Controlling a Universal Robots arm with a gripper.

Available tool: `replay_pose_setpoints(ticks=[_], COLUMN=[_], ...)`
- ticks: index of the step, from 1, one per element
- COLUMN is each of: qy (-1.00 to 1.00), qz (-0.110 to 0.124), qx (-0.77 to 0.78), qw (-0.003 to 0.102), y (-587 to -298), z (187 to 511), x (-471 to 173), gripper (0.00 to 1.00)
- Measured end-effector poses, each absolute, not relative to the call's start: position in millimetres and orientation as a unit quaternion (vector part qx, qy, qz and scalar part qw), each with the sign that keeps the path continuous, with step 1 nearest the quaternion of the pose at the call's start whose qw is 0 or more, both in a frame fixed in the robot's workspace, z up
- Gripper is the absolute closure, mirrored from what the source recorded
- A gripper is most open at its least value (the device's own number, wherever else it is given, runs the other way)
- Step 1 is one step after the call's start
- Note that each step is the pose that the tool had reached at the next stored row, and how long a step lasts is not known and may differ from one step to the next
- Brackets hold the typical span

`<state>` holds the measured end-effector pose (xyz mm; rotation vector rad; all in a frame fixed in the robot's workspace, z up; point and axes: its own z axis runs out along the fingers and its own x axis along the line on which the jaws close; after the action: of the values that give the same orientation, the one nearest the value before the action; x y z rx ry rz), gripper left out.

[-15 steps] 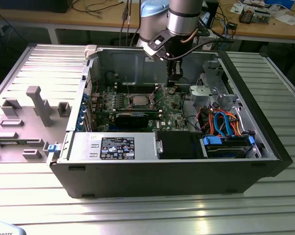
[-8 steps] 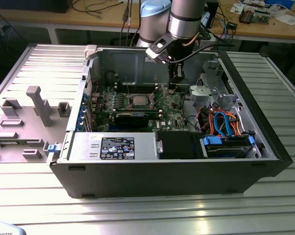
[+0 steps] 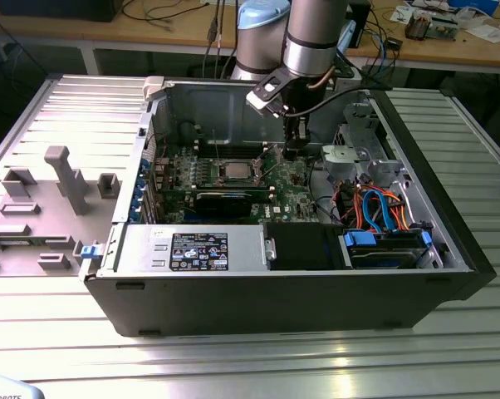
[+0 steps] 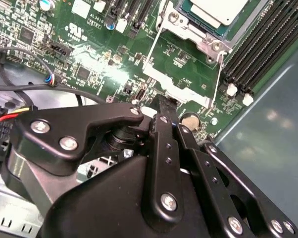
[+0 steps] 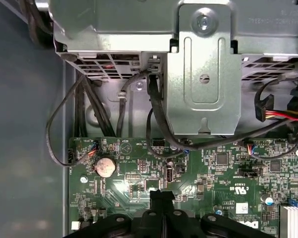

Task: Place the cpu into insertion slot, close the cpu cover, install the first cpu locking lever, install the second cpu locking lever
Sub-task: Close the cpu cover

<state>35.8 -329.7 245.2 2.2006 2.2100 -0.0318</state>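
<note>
1. Already, in the exterior view, the cpu lies as a dull silver square in the middle of the green motherboard, inside the open computer case on the slatted tabletop. The gripper hangs over the board to the exterior view's right of the chip, near it but apart. Whether the cover is down cannot be made out from here.

2. In the second wrist view the jaws look pressed together with nothing between them, and the gripper tip is just beside a coin battery. Beyond it the cpu cover appears swung open, with board showing through its window. The cpu rests in the insertion slot, partly cut off at the frame edge. Two thin wire levers flank the cover, and I cannot tell first from second. A push landing off the thin frame could slip and scrape small board parts. A cover driven down over a lever would jam.

3. In the first wrist view the gripper tip stands over the board, with loose cables and a metal drive cage near. A wide swing could snag them.
</note>
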Motion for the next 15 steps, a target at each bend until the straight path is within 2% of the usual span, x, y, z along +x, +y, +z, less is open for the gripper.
replay_pose_setpoints(ticks=[15], qy=[0.709], qz=[-0.01], qx=[0.705], qw=[0.011], y=[-325.7], z=[241.5], x=[28.6], gripper=[0.89])
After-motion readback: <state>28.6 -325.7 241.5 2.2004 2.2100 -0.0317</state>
